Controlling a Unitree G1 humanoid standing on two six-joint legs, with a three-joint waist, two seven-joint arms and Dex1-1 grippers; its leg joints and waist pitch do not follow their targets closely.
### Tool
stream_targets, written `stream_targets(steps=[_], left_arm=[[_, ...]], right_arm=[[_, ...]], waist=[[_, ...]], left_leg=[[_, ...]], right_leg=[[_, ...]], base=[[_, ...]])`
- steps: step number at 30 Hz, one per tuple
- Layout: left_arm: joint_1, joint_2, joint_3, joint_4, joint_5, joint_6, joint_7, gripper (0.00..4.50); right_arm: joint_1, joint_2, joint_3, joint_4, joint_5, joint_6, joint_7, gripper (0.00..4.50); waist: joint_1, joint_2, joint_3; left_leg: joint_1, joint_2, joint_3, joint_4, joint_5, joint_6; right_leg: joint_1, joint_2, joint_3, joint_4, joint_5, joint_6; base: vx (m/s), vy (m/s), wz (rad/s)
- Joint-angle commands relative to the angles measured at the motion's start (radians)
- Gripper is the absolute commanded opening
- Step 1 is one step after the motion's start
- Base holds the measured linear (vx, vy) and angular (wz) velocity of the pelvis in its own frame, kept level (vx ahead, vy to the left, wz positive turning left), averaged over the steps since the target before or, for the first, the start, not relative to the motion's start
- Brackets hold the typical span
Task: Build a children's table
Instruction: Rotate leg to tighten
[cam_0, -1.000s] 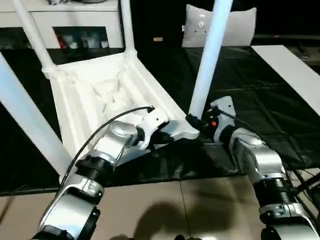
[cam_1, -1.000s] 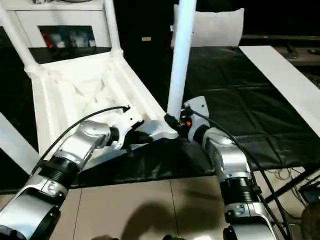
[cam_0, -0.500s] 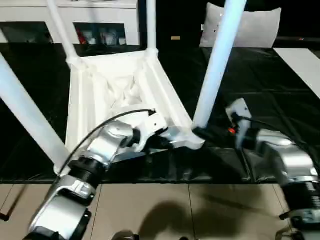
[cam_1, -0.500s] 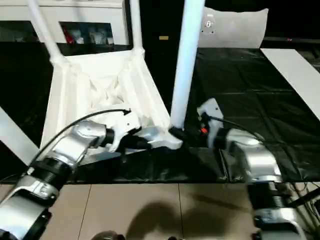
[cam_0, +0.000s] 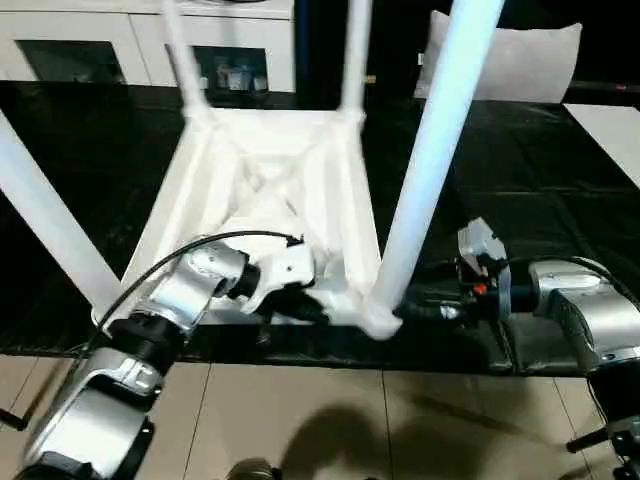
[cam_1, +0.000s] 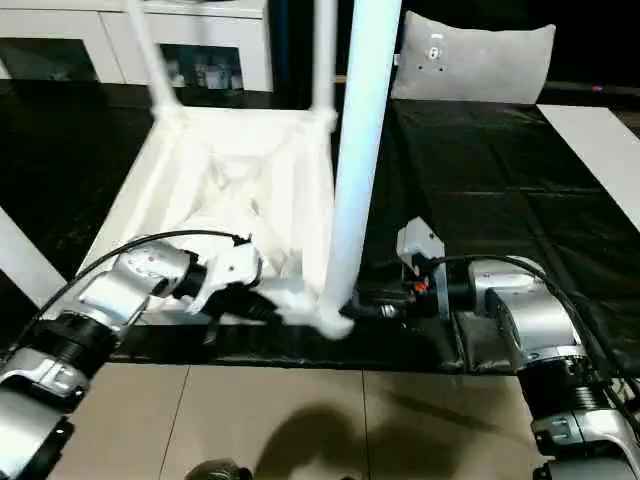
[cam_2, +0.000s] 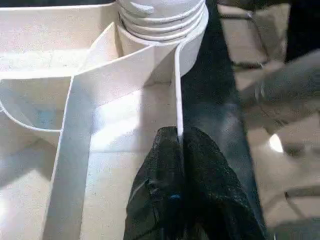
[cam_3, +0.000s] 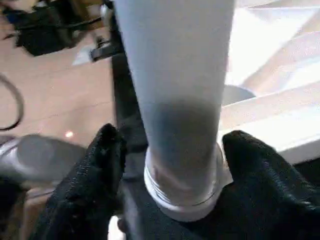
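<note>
The children's table (cam_0: 270, 215) lies upside down on a black-covered surface (cam_0: 520, 190), its ribbed underside facing up, near that surface's front edge. Legs rise from its corners; the near-right leg (cam_0: 425, 160) stands at the front-right corner socket (cam_0: 375, 318).

On the left, the head views show the left end effector (cam_0: 305, 305) at the top's near rim, beside that socket. The left wrist view adds what the head views cannot resolve: the two black fingers (cam_2: 165, 175) are pinched together on the thin upright rim wall (cam_2: 177, 100), with the threaded base of the leg seated in the socket just beyond.

On the right, the head views show the right end effector (cam_0: 425, 310) reaching in level toward the leg's base. The right wrist view shows its fingers (cam_3: 107, 150) spread wide on either side of the leg (cam_3: 175, 90), apart from it, holding nothing.

Behind are white cabinets (cam_0: 130, 45) at the back left and a white pillow (cam_0: 520, 60) at the back right.

Compared with a second ago, the left end effector keeps its pinch on the rim, while the right one, then close against the leg's base, has backed off to the right. The table top now looks squarer to the camera, though the whole picture has shifted too.
</note>
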Motion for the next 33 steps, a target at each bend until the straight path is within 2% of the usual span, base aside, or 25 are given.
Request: stream_targets(steps=[1, 2, 4, 11, 18, 22, 24, 25, 26, 27, 28, 29, 31, 32, 33], left_arm=[[0.015, -0.002, -0.058, -0.016, 0.019, -0.033, -0.059, 0.0], [0.015, -0.001, -0.058, -0.015, 0.018, -0.039, -0.064, 0.0], [0.017, 0.004, -0.06, -0.031, 0.013, -0.04, -0.078, 0.0], [0.013, 0.003, -0.061, -0.025, 0.008, -0.055, -0.094, 0.0], [0.024, -0.01, -0.04, -0.033, -0.024, -0.02, -0.103, 0.0], [0.015, -0.051, 0.002, -0.024, -0.031, 0.076, 0.0, 0.0], [0.005, -0.082, 0.032, -0.032, -0.036, 0.16, 0.078, 0.0], [0.005, -0.082, 0.032, -0.032, -0.036, 0.16, 0.078, 0.0], [-0.001, -0.1, 0.043, -0.035, -0.032, 0.202, 0.131, 0.0], [-0.004, -0.106, 0.046, -0.036, -0.031, 0.217, 0.147, 0.0], [-0.017, -0.139, 0.068, -0.031, -0.032, 0.266, 0.225, 0.0], [-0.02, -0.15, 0.075, -0.03, -0.033, 0.277, 0.243, 0.0], [-0.028, -0.179, 0.094, -0.024, -0.038, 0.305, 0.294, 0.0], [-0.031, -0.23, 0.122, -0.033, -0.044, 0.35, 0.373, 0.0], [-0.03, -0.244, 0.13, -0.039, -0.046, 0.364, 0.396, 0.0]], right_arm=[[-0.02, -0.001, 0.013, 0.014, 0.005, -0.009, 0.021, 2.81], [-0.022, 0.001, 0.016, 0.018, 0.004, -0.013, 0.026, 2.73], [-0.028, 0.008, 0.024, 0.027, 0.006, -0.019, 0.037, 2.61], [-0.032, 0.024, 0.04, 0.022, 0.029, 0.008, 0.082, 1.98], [-0.009, 0.021, 0.026, -0.013, 0.078, 0.077, 0.102, 1.93], [0.011, 0.056, -0.016, -0.029, 0.079, 0.116, -0.019, 1.93], [0.01, 0.104, -0.031, -0.012, 0.021, 0.121, -0.186, 1.93], [0.01, 0.104, -0.031, -0.012, 0.021, 0.121, -0.186, 1.93], [0.006, 0.144, -0.047, -0.001, -0.001, 0.127, -0.288, 1.93], [0.005, 0.156, -0.053, 0.001, -0.005, 0.132, -0.319, 1.93], [-0.005, 0.205, -0.074, 0.009, -0.025, 0.159, -0.442, 1.93], [-0.009, 0.217, -0.078, 0.012, -0.034, 0.16, -0.476, 1.93], [-0.021, 0.254, -0.091, 0.028, -0.057, 0.171, -0.578, 1.93], [-0.041, 0.319, -0.132, 0.047, -0.069, 0.202, -0.733, 1.93], [-0.043, 0.338, -0.143, 0.047, -0.069, 0.211, -0.769, 1.93]], waist=[[-0.006, -0.004, -0.092], [-0.002, -0.005, -0.092], [0.0, -0.006, -0.091], [-0.001, -0.007, -0.092], [-0.002, -0.006, -0.09], [-0.003, -0.006, -0.085], [-0.009, -0.006, -0.081], [-0.014, -0.008, -0.078], [-0.025, -0.011, -0.075], [-0.033, -0.01, -0.074], [-0.045, -0.01, -0.074], [-0.058, -0.007, -0.074], [-0.077, -0.008, -0.075], [-0.084, -0.004, -0.074], [-0.09, -0.005, -0.074]], left_leg=[[0.012, 0.094, -0.046, -0.061, -0.087, 0.078], [0.015, 0.094, -0.045, -0.061, -0.092, 0.075], [0.013, 0.094, -0.045, -0.062, -0.096, 0.072], [0.011, 0.095, -0.047, -0.061, -0.077, 0.075], [0.013, 0.096, -0.046, -0.063, -0.087, 0.071], [0.014, 0.096, -0.047, -0.065, -0.091, 0.067], [0.018, 0.095, -0.048, -0.067, -0.109, 0.05], [0.019, 0.086, -0.046, -0.067, -0.127, 0.037], [0.016, 0.077, -0.044, -0.066, -0.133, 0.028], [0.013, 0.078, -0.047, -0.067, -0.133, 0.026], [0.015, 0.077, -0.05, -0.066, -0.147, 0.025], [0.015, 0.083, -0.053, -0.068, -0.15, 0.025], [0.011, 0.082, -0.055, -0.067, -0.153, 0.029], [0.014, 0.079, -0.053, -0.066, -0.151, 0.03], [0.012, 0.08, -0.053, -0.066, -0.145, 0.03]], right_leg=[[0.062, -0.126, 0.097, -0.079, -0.295, 0.026], [0.062, -0.126, 0.098, -0.081, -0.303, 0.026], [0.063, -0.128, 0.098, -0.079, -0.307, 0.026], [0.064, -0.126, 0.099, -0.075, -0.287, 0.032], [0.063, -0.127, 0.099, -0.079, -0.302, 0.028], [0.062, -0.127, 0.098, -0.082, -0.311, 0.03], [0.06, -0.128, 0.095, -0.091, -0.352, 0.032], [0.06, -0.128, 0.091, -0.101, -0.401, 0.049], [0.066, -0.127, 0.084, -0.109, -0.442, 0.071], [0.067, -0.126, 0.082, -0.11, -0.452, 0.079], [0.067, -0.123, 0.077, -0.118, -0.468, 0.097], [0.067, -0.124, 0.075, -0.118, -0.451, 0.094], [0.069, -0.124, 0.075, -0.117, -0.434, 0.09], [0.065, -0.125, 0.078, -0.118, -0.423, 0.08], [0.066, -0.124, 0.079, -0.116, -0.412, 0.069]], base=[[0.0, 0.0, 0.0], [0.0, 0.0, 0.0], [0.0, 0.0, 0.0], [0.0, 0.0, 0.0], [0.0, 0.0, 0.0], [0.0, 0.0, 0.0], [0.0, 0.0, 0.0], [0.0, 0.0, 0.0], [0.0, 0.0, 0.0], [0.0, 0.0, 0.0], [0.0, 0.0, 0.0], [0.0, 0.0, 0.0], [0.0, 0.0, 0.0], [0.0, 0.0, 0.0], [0.0, 0.0, 0.0]])
